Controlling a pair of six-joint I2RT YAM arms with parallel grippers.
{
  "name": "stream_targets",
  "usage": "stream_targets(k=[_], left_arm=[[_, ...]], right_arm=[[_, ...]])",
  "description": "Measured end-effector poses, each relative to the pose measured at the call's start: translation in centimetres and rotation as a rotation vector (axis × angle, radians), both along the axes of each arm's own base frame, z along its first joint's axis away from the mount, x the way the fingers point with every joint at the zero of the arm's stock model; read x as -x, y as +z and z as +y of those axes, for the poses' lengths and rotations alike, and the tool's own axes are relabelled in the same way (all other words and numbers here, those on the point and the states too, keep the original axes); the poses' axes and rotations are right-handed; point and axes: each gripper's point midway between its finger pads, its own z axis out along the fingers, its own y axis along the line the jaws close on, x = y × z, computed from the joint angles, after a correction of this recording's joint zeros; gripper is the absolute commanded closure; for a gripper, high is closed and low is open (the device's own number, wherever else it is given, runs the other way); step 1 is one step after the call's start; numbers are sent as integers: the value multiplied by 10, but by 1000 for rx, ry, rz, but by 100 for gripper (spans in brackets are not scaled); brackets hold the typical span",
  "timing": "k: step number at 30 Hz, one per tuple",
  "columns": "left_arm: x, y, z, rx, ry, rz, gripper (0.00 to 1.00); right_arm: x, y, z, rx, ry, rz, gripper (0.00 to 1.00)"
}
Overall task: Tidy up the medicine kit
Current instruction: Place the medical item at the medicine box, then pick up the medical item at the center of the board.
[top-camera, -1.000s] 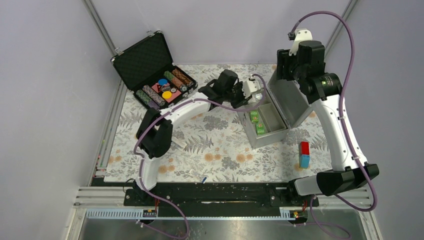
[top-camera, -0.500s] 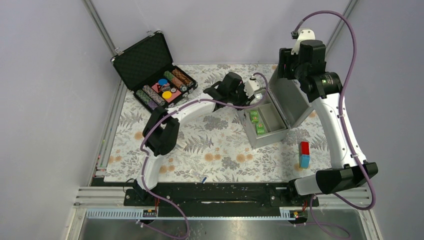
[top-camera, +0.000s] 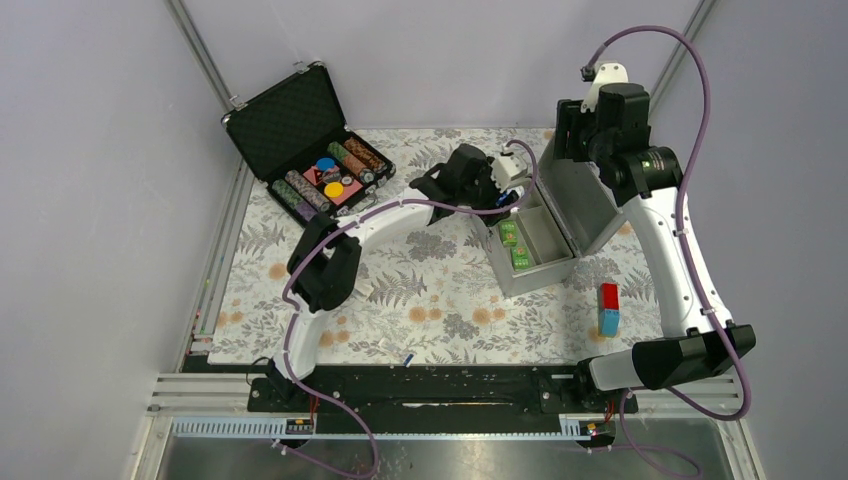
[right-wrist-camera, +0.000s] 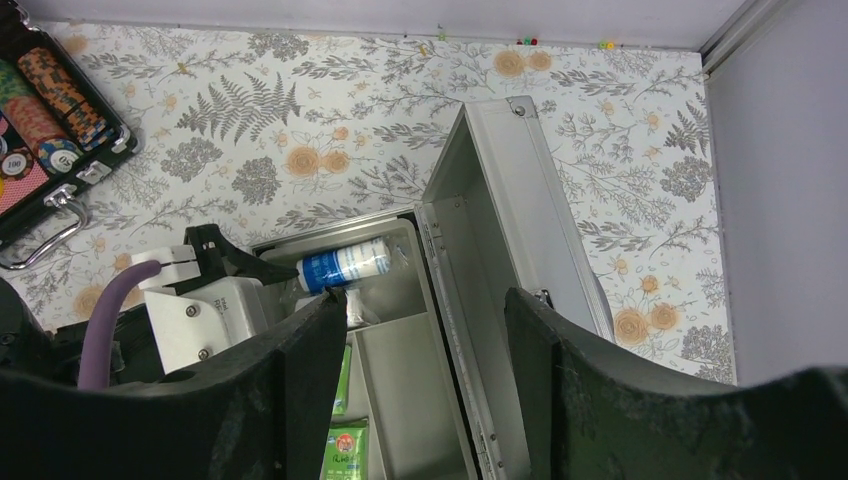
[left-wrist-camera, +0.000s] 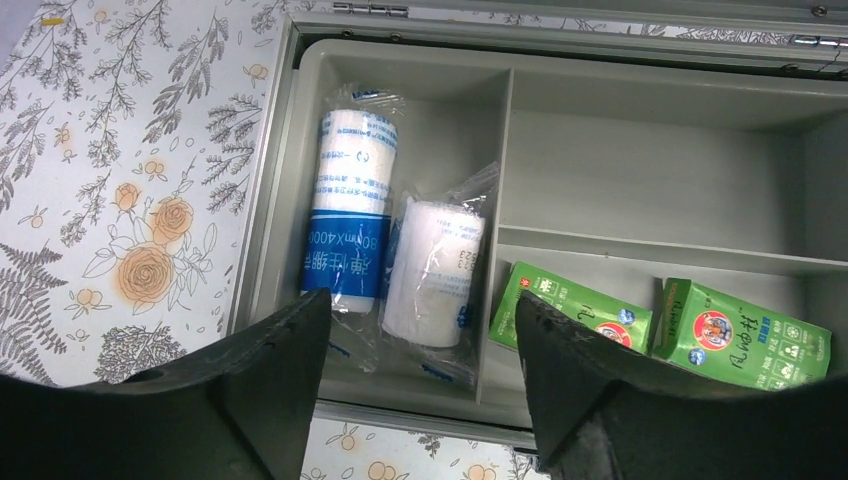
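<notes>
We're looking down on the floral mat [top-camera: 420, 290], and the medicine kit [top-camera: 540, 272] sits right of centre in the overhead view. Its lid [top-camera: 580, 205] stands open, leaning toward the right.

The left gripper [left-wrist-camera: 420, 310] hovers over the kit's upper left corner with its jaws spread wide and nothing between them, so it's released.

In the left wrist view we see straight into the tray. A blue-banded gauze roll [left-wrist-camera: 348, 215] and a plain white roll [left-wrist-camera: 435, 270] lie side by side in the left compartment, both in clear wrap. Two green boxes [left-wrist-camera: 570, 320] sit in the lower right compartment.

The right gripper [right-wrist-camera: 425, 300] hangs high above the lid, its fingers apart and gripping nothing.

At upper left of the overhead view sits the black case [top-camera: 310, 150] of coloured chips, open. A red-and-blue block [top-camera: 608, 308] stands at lower right, near the kit but apart from it.
</notes>
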Motion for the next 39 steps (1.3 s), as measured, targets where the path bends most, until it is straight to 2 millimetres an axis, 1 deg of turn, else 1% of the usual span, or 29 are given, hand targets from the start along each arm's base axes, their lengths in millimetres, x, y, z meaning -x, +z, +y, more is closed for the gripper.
stream_targets(k=[2,6,8,10,13,14,15,16,17,18,19,21,22,25,27,29,31,32,34,35,36,37,38,39], left_arm=[[0,-1,1,1,3,9,25],[0,0,6,16,17,55,20],[-4,10,17,33,36,66,18],[-8,28,37,56,62,74,17],[-18,72,87,101,114,50,17],[-20,84,104,110,133,40,17],[-22,98,125,115,157,27,17],[-22,110,147,116,185,16,17],[-22,114,156,115,199,13,17],[-23,124,190,114,258,12,17],[-22,126,212,111,304,23,18],[-18,118,247,97,402,82,18],[-15,109,263,91,462,133,18],[2,63,305,52,641,329,19],[23,23,330,19,758,479,19],[54,-18,351,-20,866,635,20],[83,-43,362,-45,934,745,19],[96,-49,363,-48,957,785,19],[109,-50,362,-24,982,804,19],[112,-47,361,-4,989,796,19],[114,-42,360,26,995,775,18],[115,-36,361,65,1005,746,18],[117,-32,363,94,1015,723,18],[119,-28,366,130,1030,697,18]], right_arm=[[0,-2,0,0,1,5,34],[1,-5,1,-2,9,12,33],[1,-6,4,-7,20,12,33],[2,-6,4,-8,27,12,32],[3,-8,7,1,59,12,32],[4,-9,11,2,88,11,33],[6,-11,15,4,123,13,35],[9,-13,20,5,161,17,37],[13,-17,27,3,220,26,39],[19,-22,38,-8,293,36,40],[24,-27,46,-20,349,47,41],[37,-40,66,-63,465,89,40],[41,-45,74,-79,503,110,40],[53,-66,104,-112,617,183,39],[65,-84,126,-102,691,238,38],[79,-102,150,-82,778,292,39],[95,-119,172,-67,853,343,40],[103,-130,182,-69,881,375,40],[120,-155,197,-77,927,452,38],[131,-172,205,-74,948,503,38],[139,-185,209,-66,964,541,38],[153,-201,214,-47,989,593,37],[165,-212,219,-29,1016,628,37],[181,-223,227,-7,1055,667,37]])
